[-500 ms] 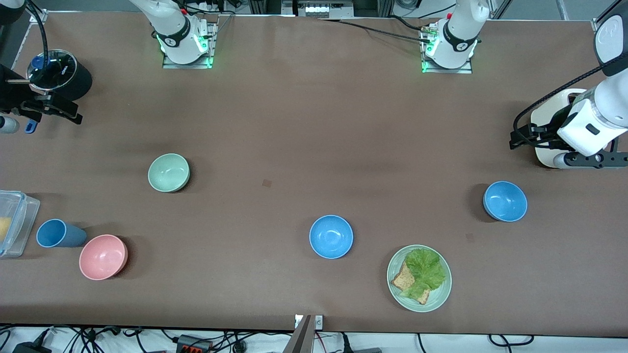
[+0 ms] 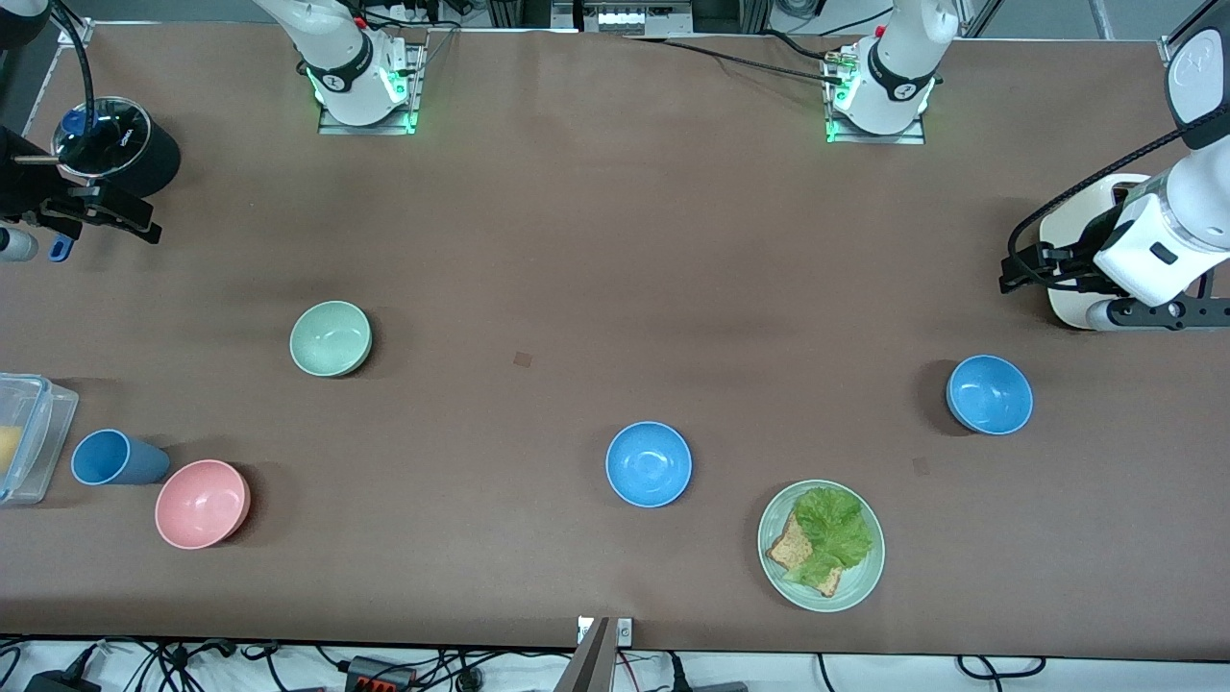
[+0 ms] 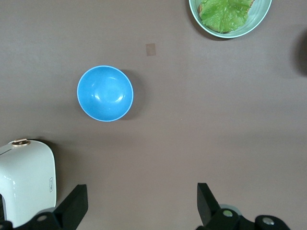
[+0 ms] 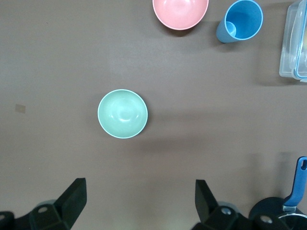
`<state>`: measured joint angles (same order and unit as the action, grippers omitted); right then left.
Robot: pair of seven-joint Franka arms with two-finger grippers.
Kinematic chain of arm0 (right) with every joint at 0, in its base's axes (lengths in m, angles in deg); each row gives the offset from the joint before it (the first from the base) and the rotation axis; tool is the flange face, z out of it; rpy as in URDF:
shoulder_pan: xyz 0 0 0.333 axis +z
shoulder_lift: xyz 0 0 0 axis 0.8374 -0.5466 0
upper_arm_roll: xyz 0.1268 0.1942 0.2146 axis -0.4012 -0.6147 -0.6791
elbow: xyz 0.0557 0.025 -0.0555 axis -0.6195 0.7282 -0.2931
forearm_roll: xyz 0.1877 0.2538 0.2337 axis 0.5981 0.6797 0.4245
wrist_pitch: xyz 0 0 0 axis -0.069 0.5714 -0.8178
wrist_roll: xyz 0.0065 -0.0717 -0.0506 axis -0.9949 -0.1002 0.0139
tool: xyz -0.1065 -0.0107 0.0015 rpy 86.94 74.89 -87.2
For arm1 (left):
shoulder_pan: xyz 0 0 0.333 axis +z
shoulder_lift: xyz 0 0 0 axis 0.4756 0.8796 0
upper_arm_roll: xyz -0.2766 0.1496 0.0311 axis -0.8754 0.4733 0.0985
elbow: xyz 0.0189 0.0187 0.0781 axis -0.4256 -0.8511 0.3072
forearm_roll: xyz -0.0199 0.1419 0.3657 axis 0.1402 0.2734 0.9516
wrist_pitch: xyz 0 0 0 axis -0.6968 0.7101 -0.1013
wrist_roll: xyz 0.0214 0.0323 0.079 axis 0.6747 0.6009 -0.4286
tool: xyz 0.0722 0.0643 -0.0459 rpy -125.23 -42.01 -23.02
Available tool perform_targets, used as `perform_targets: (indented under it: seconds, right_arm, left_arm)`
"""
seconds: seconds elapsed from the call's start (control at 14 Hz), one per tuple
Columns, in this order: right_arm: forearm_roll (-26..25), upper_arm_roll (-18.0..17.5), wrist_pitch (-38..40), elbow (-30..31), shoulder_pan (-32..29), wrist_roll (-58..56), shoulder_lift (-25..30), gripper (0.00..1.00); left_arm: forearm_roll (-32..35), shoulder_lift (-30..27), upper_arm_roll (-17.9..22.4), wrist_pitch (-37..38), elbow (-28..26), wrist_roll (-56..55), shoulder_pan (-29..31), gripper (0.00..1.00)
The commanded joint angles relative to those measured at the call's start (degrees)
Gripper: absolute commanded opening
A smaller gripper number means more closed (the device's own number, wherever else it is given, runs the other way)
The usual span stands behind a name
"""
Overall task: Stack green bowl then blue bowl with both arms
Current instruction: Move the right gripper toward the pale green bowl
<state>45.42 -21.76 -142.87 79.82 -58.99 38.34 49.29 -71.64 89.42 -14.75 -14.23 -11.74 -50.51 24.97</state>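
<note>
The green bowl (image 2: 331, 338) sits upright and empty on the table toward the right arm's end; it also shows in the right wrist view (image 4: 123, 113). One blue bowl (image 2: 990, 394) sits toward the left arm's end and shows in the left wrist view (image 3: 105, 93). A second blue bowl (image 2: 649, 464) sits mid-table, nearer the front camera. My left gripper (image 2: 1168, 313) (image 3: 141, 190) is open and empty over the table beside a white appliance. My right gripper (image 2: 96, 207) (image 4: 140, 185) is open and empty over the table beside a black pot.
The white appliance (image 2: 1076, 240) stands at the left arm's end. The black pot (image 2: 120, 144), a pink bowl (image 2: 202, 504), a blue cup (image 2: 115, 457) and a clear container (image 2: 24, 437) are at the right arm's end. A green plate (image 2: 865, 577) holds lettuce and bread.
The left arm's wrist has not moved. The bowls and the right arm have not moved.
</note>
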Motion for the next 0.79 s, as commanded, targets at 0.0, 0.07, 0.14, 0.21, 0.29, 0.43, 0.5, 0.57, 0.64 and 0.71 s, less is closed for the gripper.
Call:
perform_targets:
  seconds: [0.0,0.07,0.14,0.21,0.29,0.43,0.5,0.57,0.64,0.71]
  right_arm:
    - [0.0,-0.2,0.2,-0.1,-0.3,0.2,-0.8,1.00]
    - [0.0,-0.2,0.1,-0.1,-0.2,0.2,-2.3,1.00]
    - [0.0,-0.2,-0.1,-0.1,-0.1,0.2,-3.5,1.00]
    - [-0.4,-0.2,-0.5,-0.1,-0.1,0.2,-5.3,1.00]
    - [-0.5,-0.2,-1.3,-0.1,-0.1,0.2,-7.4,1.00]
    - [-0.6,-0.2,-3.0,-0.1,-0.3,0.2,-12.4,1.00]
    - [-0.6,-0.2,-4.3,0.0,-0.3,0.2,-14.9,1.00]
    - [-0.6,-0.2,-6.1,0.0,-0.3,0.3,-17.7,1.00]
    - [-0.6,-0.2,-7.5,0.0,-0.2,0.3,-20.1,1.00]
    - [-0.6,-0.2,-8.7,0.1,0.1,0.3,-22.7,1.00]
  left_arm:
    - [-1.2,0.8,0.2,0.6,1.6,1.3,0.3,1.00]
    - [-1.2,0.8,0.2,0.6,1.7,1.3,0.2,1.00]
    - [-1.2,0.8,0.2,0.6,1.7,1.3,0.2,1.00]
    - [-1.3,0.8,0.2,0.6,1.7,1.3,0.3,1.00]
    - [-1.3,0.8,0.2,0.6,1.7,1.3,0.2,1.00]
    - [-1.3,0.8,0.2,0.6,1.7,1.4,0.2,1.00]
    - [-1.3,0.9,0.2,0.6,1.7,1.4,0.2,1.00]
    - [-1.3,0.8,0.2,0.6,1.7,1.4,0.2,1.00]
    - [-1.3,0.8,0.2,0.5,1.7,1.4,0.2,1.00]
    - [-1.2,0.8,0.2,0.5,1.7,1.5,0.2,1.00]
